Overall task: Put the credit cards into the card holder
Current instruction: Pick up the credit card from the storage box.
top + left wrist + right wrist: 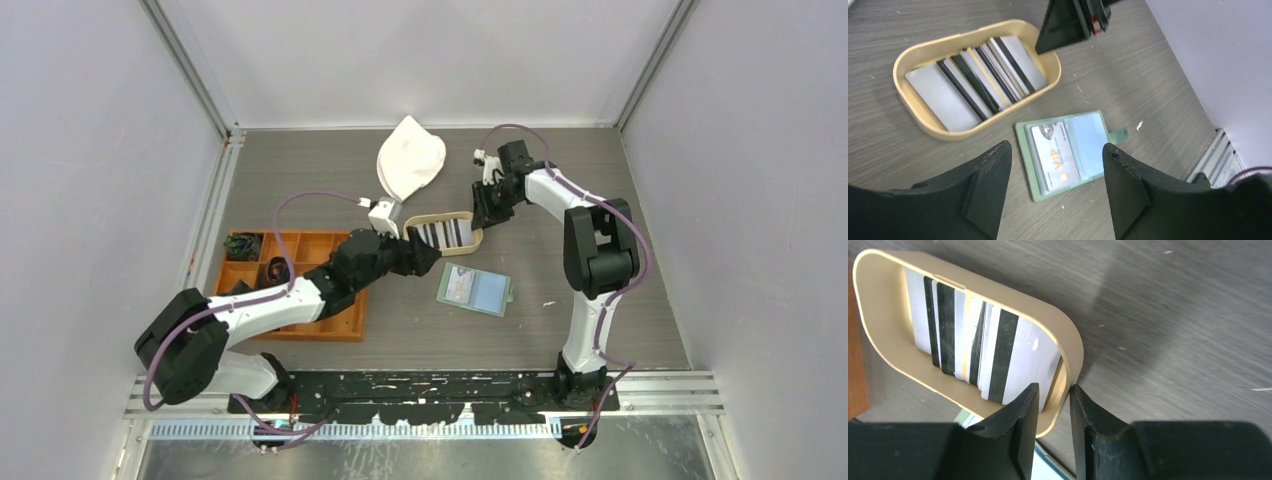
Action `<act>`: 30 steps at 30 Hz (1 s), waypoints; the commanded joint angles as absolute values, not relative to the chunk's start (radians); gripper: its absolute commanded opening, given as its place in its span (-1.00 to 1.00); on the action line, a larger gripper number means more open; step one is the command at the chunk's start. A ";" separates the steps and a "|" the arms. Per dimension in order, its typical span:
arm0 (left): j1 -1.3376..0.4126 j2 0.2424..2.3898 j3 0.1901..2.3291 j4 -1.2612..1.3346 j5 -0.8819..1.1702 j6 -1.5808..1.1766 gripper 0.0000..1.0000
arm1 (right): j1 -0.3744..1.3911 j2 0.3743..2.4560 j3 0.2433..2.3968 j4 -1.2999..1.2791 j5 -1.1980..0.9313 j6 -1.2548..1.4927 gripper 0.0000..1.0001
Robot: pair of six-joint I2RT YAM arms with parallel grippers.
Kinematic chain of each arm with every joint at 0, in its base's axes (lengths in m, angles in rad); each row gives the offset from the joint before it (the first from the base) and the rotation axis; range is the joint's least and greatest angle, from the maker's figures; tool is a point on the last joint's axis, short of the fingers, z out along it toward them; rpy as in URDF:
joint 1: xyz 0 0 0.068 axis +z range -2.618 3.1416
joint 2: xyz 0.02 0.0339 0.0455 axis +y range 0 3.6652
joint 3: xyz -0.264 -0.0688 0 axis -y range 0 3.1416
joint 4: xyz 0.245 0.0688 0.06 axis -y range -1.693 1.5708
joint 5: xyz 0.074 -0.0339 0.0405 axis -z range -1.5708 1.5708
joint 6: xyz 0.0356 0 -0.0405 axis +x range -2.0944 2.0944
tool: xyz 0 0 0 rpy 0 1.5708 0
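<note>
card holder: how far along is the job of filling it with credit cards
Done: one pale VIP-printed card sits in a clear pocket of the open sage-green bifold card holder. In hand: no card yet; the right hand straddles the end wall of the oval tan tray, and the left hand hovers open beside the holder. To do: the row of black and pale credit cards in that tray.

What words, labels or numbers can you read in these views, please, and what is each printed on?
"VIP": on the pale card in the open card holder's clear pocket.
Smaller print on that card: too blurred to read.
Cards in the tan tray: stripes only, no readable text.
</note>
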State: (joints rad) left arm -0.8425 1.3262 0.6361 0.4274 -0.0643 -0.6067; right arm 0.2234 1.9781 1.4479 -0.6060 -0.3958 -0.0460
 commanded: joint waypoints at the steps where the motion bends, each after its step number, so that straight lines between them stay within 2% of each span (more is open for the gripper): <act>1: -0.779 1.373 0.701 0.417 -0.008 -0.682 0.34 | 0.266 1.912 1.433 -0.584 -0.493 0.025 -0.31; 8: -0.704 1.462 0.753 0.370 0.035 -0.736 0.35 | 0.321 1.909 1.438 -0.578 -0.519 0.034 -0.25; 19: -0.638 1.674 0.994 0.093 -0.018 -0.659 0.39 | 0.323 1.926 1.456 -0.594 -0.510 0.011 -0.17; 30: -0.606 1.785 1.071 0.032 -0.006 -0.644 0.46 | 0.324 1.949 1.471 -0.607 -0.508 0.004 -0.16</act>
